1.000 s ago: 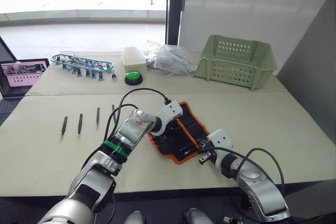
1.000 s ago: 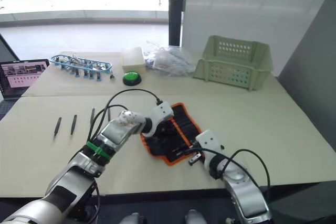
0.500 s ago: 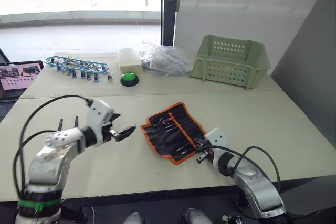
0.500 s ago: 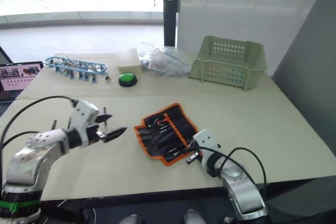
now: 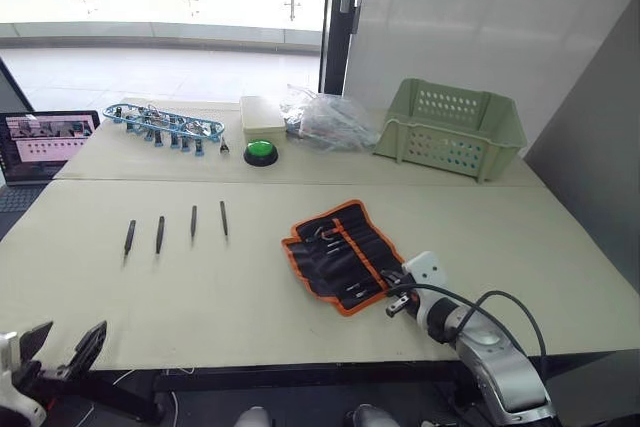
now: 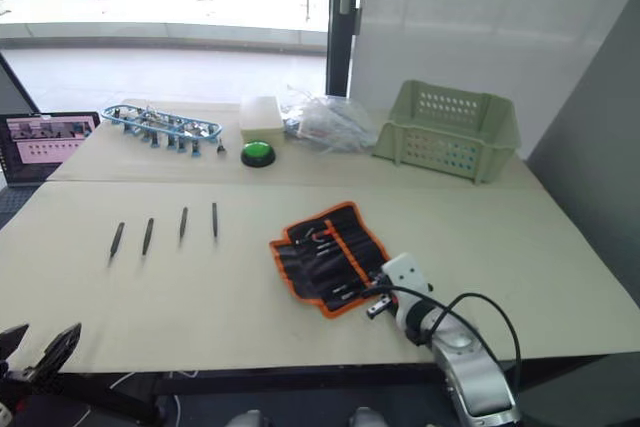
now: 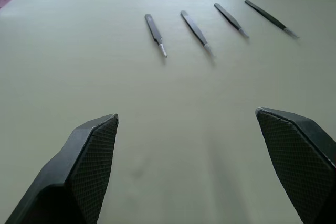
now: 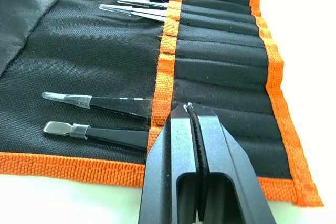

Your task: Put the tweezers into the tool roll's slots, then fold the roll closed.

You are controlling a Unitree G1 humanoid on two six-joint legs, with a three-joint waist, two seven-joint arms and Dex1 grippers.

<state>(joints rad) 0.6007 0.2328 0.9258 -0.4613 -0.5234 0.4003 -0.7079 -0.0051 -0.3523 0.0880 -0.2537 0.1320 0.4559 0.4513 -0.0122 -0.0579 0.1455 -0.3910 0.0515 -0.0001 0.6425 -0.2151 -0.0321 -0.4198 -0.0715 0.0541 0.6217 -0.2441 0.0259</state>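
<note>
Tool roll open on the table, four tweezers still loose to its left.

The tool roll (image 5: 341, 256) lies unfolded on the table (image 5: 520, 227), right of centre, with several tools tucked in its slot pockets. The right gripper (image 8: 191, 124) sits at the roll's near right edge, its two fingers pressed flat together with nothing between them, the tips over the orange centre strip, just beside two tweezers already slotted. Four loose tweezers (image 5: 160, 234) lie in a row on the left part of the table, well apart from the roll. The left gripper (image 5: 60, 349) hangs off the near left edge of the table, fingers spread wide and empty, the loose tweezers far ahead of them. Along the far side stand a green basket (image 5: 447, 129), a green button (image 5: 261, 152) and a blue rack (image 5: 162, 124).
</note>
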